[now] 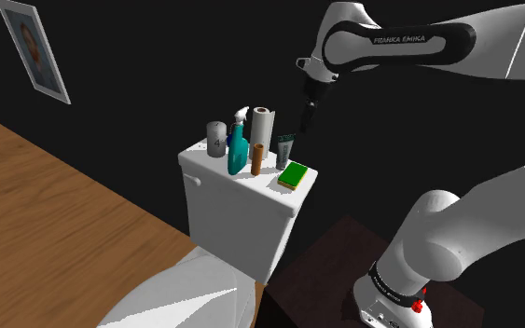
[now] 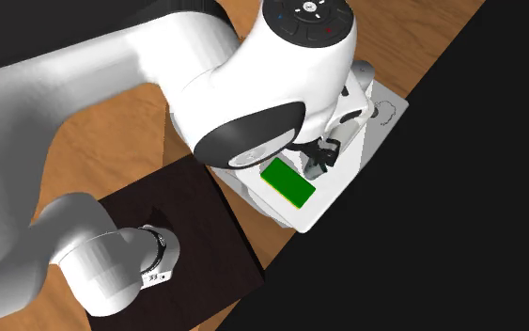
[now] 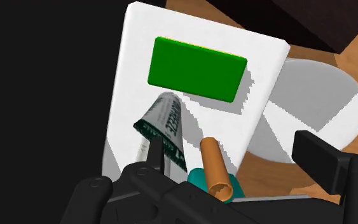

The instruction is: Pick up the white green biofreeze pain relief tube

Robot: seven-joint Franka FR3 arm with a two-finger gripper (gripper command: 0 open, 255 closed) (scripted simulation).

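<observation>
Currently the gripper (image 1: 302,127) hangs above and just behind the green sponge (image 1: 294,174), fingers spread wide, nothing held. White-green tube (image 1: 285,149) stands upright on the white toilet tank lid (image 1: 265,183), just beside the sponge, crimped end up. Wrist view: one finger (image 3: 152,149) overlaps the tube's edge; contact cannot be told. Brown cylinder (image 1: 258,158) comes next past the tube from the sponge, then blue spray bottle (image 1: 238,149), grey can (image 1: 216,138). Paper roll (image 1: 264,121) stands farther back.
</observation>
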